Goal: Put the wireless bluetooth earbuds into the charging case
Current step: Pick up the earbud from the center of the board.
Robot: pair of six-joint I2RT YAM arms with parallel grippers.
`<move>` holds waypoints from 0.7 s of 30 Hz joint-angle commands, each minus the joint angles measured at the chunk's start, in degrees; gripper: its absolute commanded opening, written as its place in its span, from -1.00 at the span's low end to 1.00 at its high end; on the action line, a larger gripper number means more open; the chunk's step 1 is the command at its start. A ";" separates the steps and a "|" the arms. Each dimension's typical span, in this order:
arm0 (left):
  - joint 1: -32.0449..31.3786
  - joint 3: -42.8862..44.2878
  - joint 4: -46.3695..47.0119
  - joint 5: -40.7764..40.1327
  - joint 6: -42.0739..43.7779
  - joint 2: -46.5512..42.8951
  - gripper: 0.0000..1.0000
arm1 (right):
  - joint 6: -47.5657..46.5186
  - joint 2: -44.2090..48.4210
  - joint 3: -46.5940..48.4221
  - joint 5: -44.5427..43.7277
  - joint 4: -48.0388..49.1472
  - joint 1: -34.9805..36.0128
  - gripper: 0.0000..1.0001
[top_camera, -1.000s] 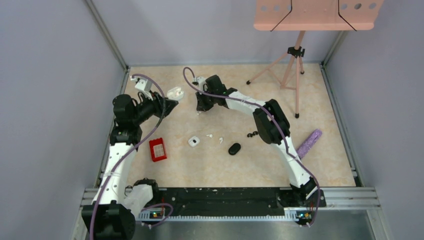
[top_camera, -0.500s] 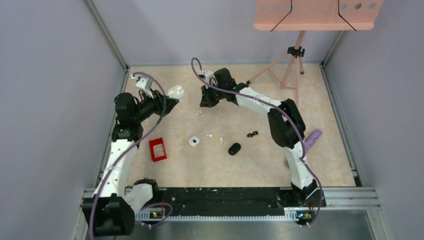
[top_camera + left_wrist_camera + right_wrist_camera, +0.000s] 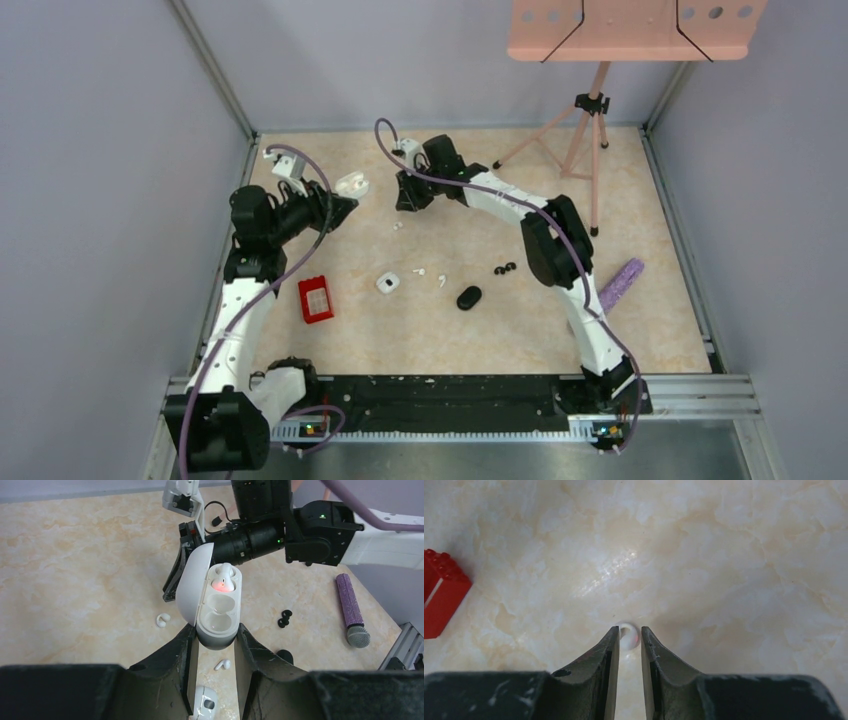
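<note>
Left tool (image 3: pixel 215 630) clamped on open charging case (image 3: pixel 216 612), lid up. Seated earbud (image 3: pixel 223 575) filled far slot; near slot empty. Beyond it, loose white earbud (image 3: pixel 162 620) lay on counter (image 3: pixel 75 555) under right tool (image 3: pixel 629 630), jaws narrowly parted, gripping nothing. My judgement: centre tips over bud, close softly, lift, orient to match empty slot.

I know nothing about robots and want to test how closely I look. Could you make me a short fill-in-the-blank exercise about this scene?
1. The left gripper grips a white charging case whose lid is ___.
2. Only ___ of its two slots is filled, by the seated earbud.
3. The loose earbud on the table, at the right gripper tips, is coloured ___.
4. The toy brick is coloured ___.
Missing words: open; one; white; red.
</note>
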State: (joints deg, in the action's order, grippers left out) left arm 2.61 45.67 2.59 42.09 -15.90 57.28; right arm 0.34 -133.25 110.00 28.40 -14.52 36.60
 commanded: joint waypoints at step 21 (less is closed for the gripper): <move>0.82 2.81 -2.08 -0.18 1.75 -0.56 -1.00 | -5.59 -8.09 6.93 1.22 -0.79 1.37 -0.52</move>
State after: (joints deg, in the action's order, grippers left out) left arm 2.98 46.06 -0.80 42.09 -14.85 57.28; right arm -4.51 -139.59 114.48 28.10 -16.27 36.84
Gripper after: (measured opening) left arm 0.345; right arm 0.240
